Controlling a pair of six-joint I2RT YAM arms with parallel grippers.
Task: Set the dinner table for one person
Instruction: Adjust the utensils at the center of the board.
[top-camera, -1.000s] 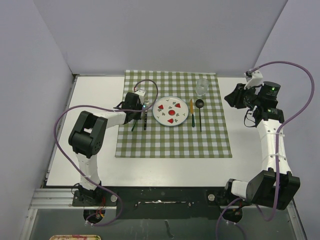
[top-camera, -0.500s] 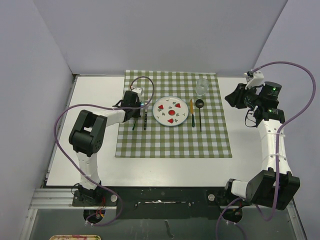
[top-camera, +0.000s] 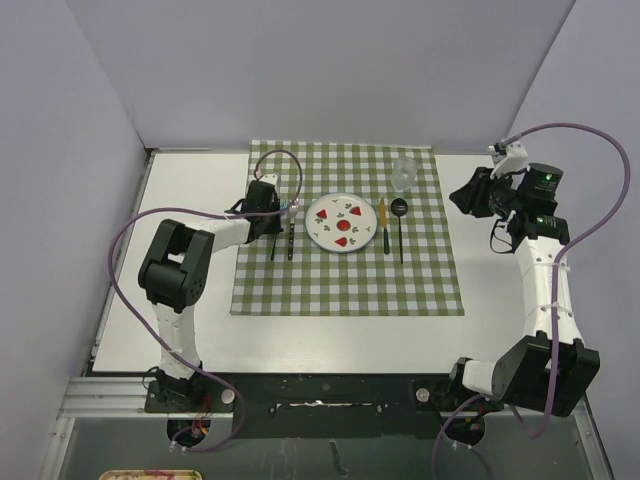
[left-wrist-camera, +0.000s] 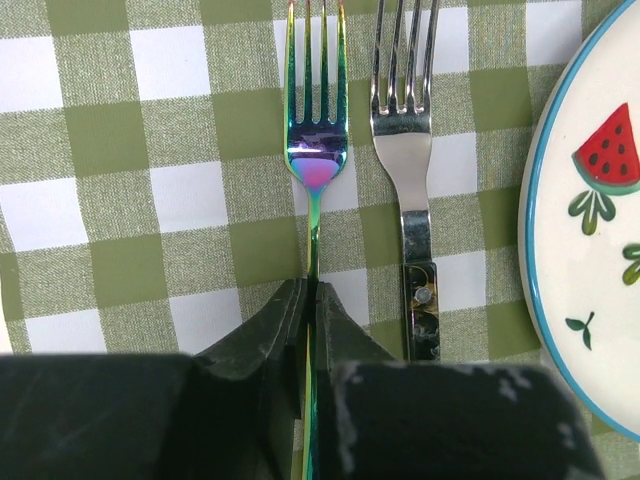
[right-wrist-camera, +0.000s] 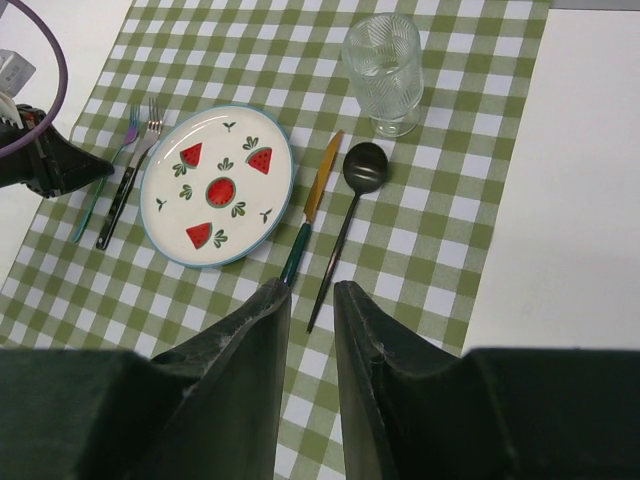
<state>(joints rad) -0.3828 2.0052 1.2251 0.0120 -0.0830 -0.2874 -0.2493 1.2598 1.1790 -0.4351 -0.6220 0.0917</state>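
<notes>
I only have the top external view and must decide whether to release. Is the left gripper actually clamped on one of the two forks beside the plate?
Observer: Yes. The left wrist view shows the left gripper shut on the handle of the iridescent rainbow metal fork.
Operator: Does that fork touch the other one?
Observer: No. The silver fork with a dark handle lies parallel to it on the side of the round white watermelon-print plate, and a strip of green-and-white checked cloth shows between the forks.
Operator: And the right gripper?
Observer: The right wrist view shows the right gripper with its jaws apart and nothing between them.
</notes>
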